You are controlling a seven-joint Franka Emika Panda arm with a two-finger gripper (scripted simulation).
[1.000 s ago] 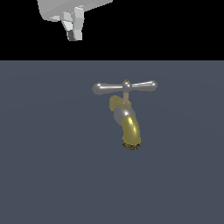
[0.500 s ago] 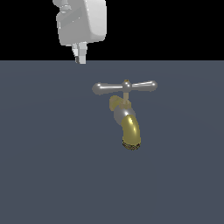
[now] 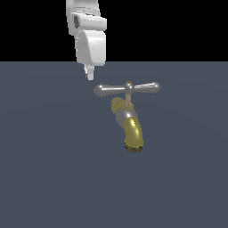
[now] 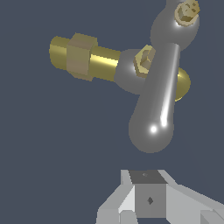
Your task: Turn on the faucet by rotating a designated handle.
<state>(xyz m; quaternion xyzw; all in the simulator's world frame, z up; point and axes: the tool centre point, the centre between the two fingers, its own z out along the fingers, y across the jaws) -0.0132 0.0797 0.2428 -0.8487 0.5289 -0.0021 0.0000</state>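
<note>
Gripper [image 3: 89, 74], aperture unclear, hangs near handle [image 3: 127, 88] atop faucet [image 3: 129, 127], unobstructed.

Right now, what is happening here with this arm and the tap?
A white robot arm is near a small tap on a dark grey floor. Its gripper hangs just beside the end of the silver handle on the exterior view's left, slightly above it, not touching. Nothing is held, and the turning is not begun.

Shiny gold faucet [image 3: 132, 129] spout with silver collar and dark mesh mouth, glossy silver-grey handle [image 3: 127, 88], brass stem, white pincer [image 3: 89, 72], slate-blue tabletop [image 3: 49, 169], black backdrop
</note>
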